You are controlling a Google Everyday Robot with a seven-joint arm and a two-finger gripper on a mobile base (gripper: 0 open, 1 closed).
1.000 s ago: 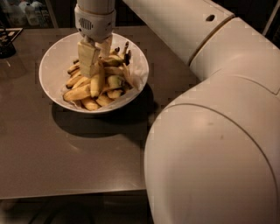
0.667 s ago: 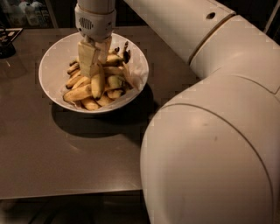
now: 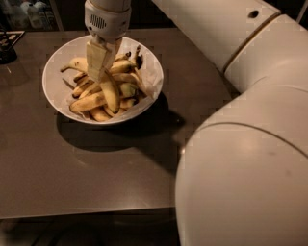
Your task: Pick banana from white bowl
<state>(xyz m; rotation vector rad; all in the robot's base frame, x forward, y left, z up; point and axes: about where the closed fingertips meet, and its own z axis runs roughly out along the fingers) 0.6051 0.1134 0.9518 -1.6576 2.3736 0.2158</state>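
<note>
The white bowl stands on the dark table at the upper left, filled with several yellow-brown bananas. My gripper reaches straight down into the bowl from above. Its pale fingers are pressed together around the middle of a long curved yellow banana. That banana lies steeply across the top of the pile, pointing toward the bowl's near rim. The gripper hides its middle.
The brown table runs to a front edge near the bottom. My large white arm fills the right side and lower right. A dark object and bottles sit at the far left edge.
The gripper stays at the same place in the bowl, on the long banana. The near bulk of my arm has shifted a little right and lower in view.
</note>
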